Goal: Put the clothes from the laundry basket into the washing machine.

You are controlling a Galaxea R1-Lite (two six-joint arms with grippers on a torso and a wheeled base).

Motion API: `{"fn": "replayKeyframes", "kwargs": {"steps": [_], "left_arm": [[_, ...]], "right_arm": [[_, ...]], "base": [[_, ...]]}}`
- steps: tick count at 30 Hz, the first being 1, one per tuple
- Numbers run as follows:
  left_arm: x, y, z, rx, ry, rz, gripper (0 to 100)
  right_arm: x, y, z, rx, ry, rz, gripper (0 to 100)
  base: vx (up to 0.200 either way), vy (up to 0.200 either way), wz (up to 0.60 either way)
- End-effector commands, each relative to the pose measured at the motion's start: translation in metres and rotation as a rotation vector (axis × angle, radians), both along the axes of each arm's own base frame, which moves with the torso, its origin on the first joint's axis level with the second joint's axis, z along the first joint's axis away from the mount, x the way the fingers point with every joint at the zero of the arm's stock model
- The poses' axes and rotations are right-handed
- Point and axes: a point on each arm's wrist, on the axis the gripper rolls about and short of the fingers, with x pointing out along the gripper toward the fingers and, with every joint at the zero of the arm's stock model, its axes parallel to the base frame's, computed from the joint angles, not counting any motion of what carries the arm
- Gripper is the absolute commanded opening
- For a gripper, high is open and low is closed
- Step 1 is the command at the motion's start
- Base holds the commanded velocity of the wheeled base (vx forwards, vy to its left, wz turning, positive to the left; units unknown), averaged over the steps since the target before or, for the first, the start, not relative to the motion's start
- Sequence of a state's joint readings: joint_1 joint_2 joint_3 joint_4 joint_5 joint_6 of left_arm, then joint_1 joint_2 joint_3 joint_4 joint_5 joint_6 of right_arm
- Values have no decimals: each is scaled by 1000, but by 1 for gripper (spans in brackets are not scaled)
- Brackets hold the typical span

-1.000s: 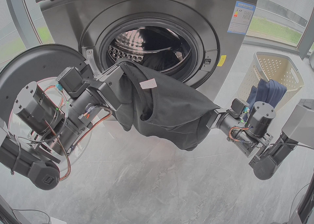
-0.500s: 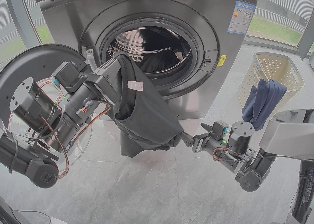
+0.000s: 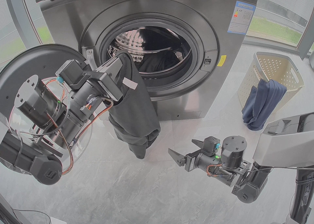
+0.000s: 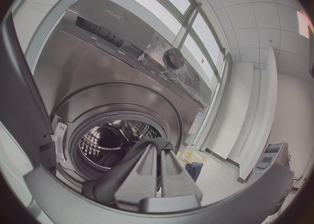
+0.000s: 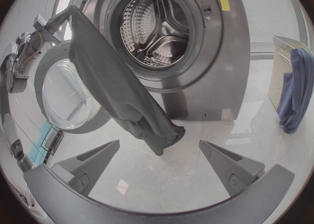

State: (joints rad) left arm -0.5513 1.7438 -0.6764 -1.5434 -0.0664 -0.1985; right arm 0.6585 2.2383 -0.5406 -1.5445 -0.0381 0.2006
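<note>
Dark garment at the open washer, blue one on the basket

The dark grey cloth garment (image 3: 135, 113) with a white tag hangs limp, pinched at its top edge by the left gripper (image 3: 118, 60), just in front of the open round mouth of the grey metal front-loading washing machine (image 3: 196, 15). A navy blue cloth garment (image 3: 263, 103) drapes over the rim of the cream perforated plastic laundry basket (image 3: 284, 67) — which stands on the floor to the right of the machine.

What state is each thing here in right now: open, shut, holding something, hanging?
Washing machine door: swung open.
Left claw: shut on the black garment, which hangs down.
Right claw: open, empty.
Laundry basket: upright.
Blue garment: draped over its rim.
</note>
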Motion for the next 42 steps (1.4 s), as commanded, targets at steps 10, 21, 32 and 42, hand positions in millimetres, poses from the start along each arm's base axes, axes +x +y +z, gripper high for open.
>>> {"fn": "replayKeyframes", "kwargs": {"steps": [10,21,32,42], "left_arm": [[6,-4,-9,17,20,3,0],[7,-5,-10,20,26,3,0],[6,-5,-11,21,27,0,0],[6,-5,-13,25,31,-1,0]], "right_arm": [[-37,78,57,169,-174,233,100],[-16,117,60,202,-200,266,100],[42,117,65,218,-251,136,100],[52,102,77,228,-273,85,100]], "base": [[0,0,0],[0,0,0],[0,0,0],[0,0,0]]}}
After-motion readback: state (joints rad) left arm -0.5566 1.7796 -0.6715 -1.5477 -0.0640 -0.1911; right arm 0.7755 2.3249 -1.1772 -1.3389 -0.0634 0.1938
